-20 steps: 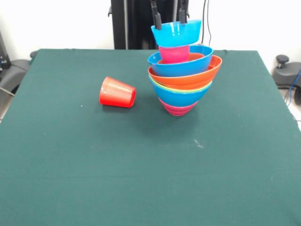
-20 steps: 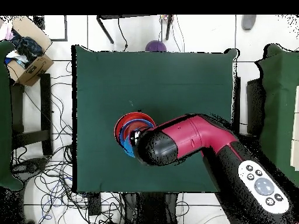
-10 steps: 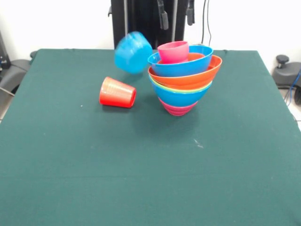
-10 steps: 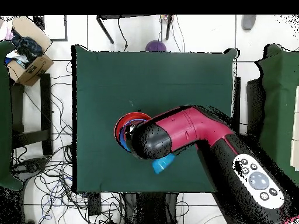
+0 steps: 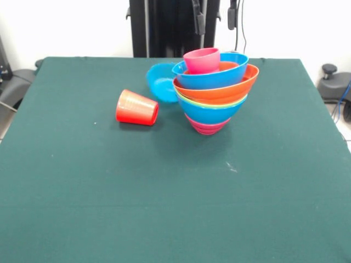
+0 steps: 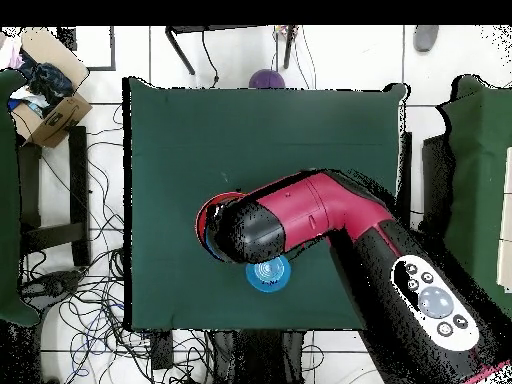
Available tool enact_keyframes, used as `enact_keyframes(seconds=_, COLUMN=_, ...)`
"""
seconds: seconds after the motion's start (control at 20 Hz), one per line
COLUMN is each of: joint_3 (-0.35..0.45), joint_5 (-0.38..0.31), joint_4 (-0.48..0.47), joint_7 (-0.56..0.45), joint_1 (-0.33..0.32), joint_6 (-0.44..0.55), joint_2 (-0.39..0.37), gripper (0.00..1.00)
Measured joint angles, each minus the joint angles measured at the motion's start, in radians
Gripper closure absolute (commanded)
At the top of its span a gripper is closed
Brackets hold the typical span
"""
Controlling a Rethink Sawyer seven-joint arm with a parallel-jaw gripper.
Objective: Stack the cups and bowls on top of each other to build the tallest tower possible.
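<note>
Your light blue bowl [image 5: 162, 82] has slipped off the top of the tower [image 5: 214, 90]. A second ago it sat on the pink cup [image 5: 202, 59]; now it lies tipped on the counter [image 5: 175, 208], just beside the tower and behind the red-orange cup [image 5: 137, 107], which lies on its side. From above, its ringed bottom [image 6: 269, 273] shows near the counter's edge at the robot's side, so it may be resting on its rim, though the arm [image 6: 330, 220] hides much there. The claw is released and empty, drawn up above the pile.

That placement failed, so the tower is no taller, but it stands intact with the pink cup topmost.

You have broad open cloth in front of the tower. The bowl sits close to the pile, so come down on it carefully to avoid nudging the leaning rims.
</note>
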Motion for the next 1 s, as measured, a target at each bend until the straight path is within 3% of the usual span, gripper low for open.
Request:
enact_keyframes(seconds=0.5, joint_3=0.000, joint_5=0.057, joint_4=-0.012, joint_7=0.000, joint_1=0.001, joint_6=0.022, joint_2=-0.012, gripper=0.00)
enact_keyframes(seconds=0.75, joint_3=0.002, joint_5=0.123, joint_4=-0.030, joint_7=0.000, joint_1=0.002, joint_6=0.098, joint_2=-0.055, gripper=0.00)
enact_keyframes(seconds=1.0, joint_3=0.002, joint_5=0.138, joint_4=-0.066, joint_7=0.000, joint_1=0.009, joint_6=0.169, joint_2=-0.090, gripper=0.00)
